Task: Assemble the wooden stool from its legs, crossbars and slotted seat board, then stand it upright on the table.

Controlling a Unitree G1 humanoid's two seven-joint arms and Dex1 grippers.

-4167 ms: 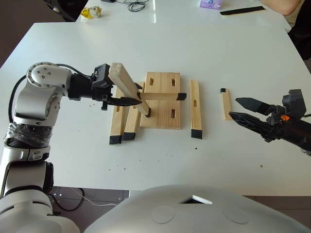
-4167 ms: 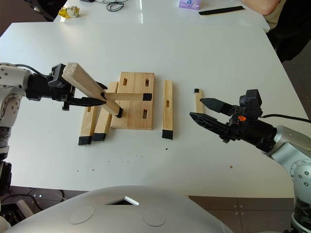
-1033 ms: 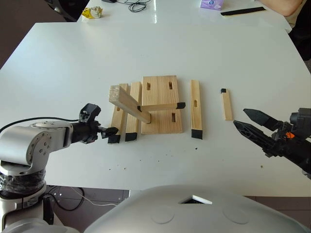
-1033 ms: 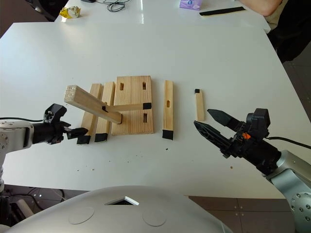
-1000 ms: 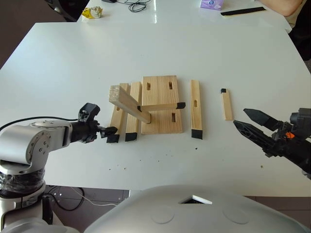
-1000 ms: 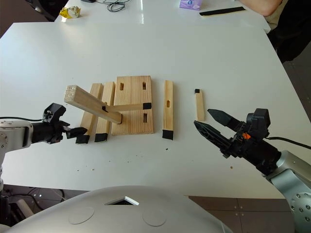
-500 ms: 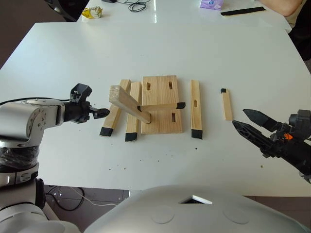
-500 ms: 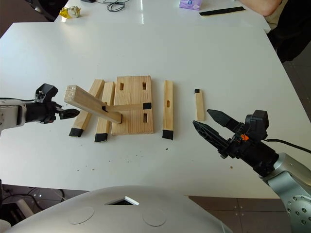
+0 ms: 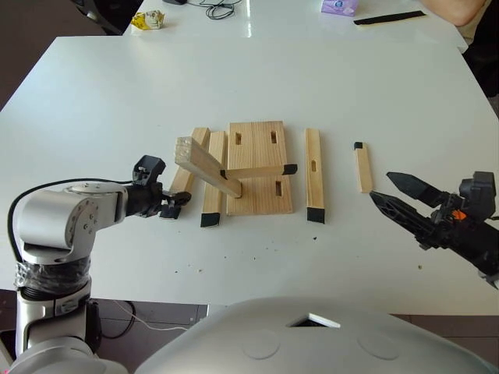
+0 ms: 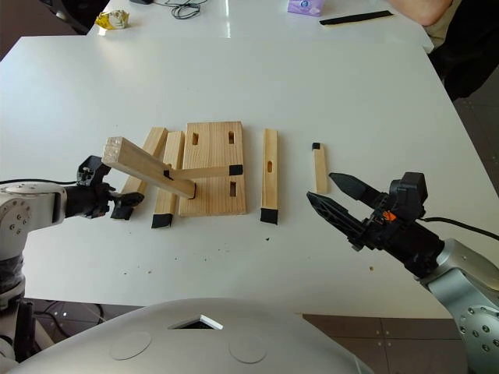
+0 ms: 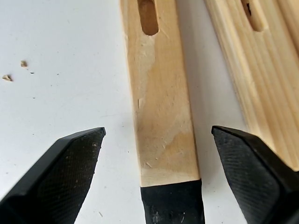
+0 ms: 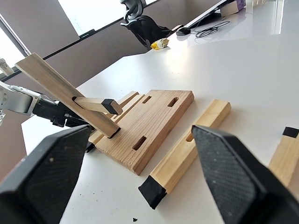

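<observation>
The slotted seat board (image 9: 259,167) lies flat mid-table. One leg (image 9: 207,165) stands tilted in its near left slot, and a black-tipped crossbar (image 9: 261,168) runs from that leg across the board. Two loose legs lie left of the board: a skewed one (image 9: 181,178) and a straighter one (image 9: 213,179). My left gripper (image 9: 176,204) is open, low on the table, astride the skewed leg (image 11: 161,116) just above its black tip (image 11: 173,205). Another leg (image 9: 313,173) and a short crossbar (image 9: 362,167) lie right of the board. My right gripper (image 9: 381,185) hangs open near the short crossbar, holding nothing.
The white table (image 9: 327,86) stretches bare behind the parts. At its far edge sit a yellow wrapper (image 9: 146,19), a purple box (image 9: 337,6) and a black strip (image 9: 390,17). Wood crumbs (image 9: 234,251) dot the near side.
My left gripper has let go of the tilted leg, dropped to the table and now straddles the leftmost leg's black-tipped end, which has swung to the left. The right gripper barely shifted.
</observation>
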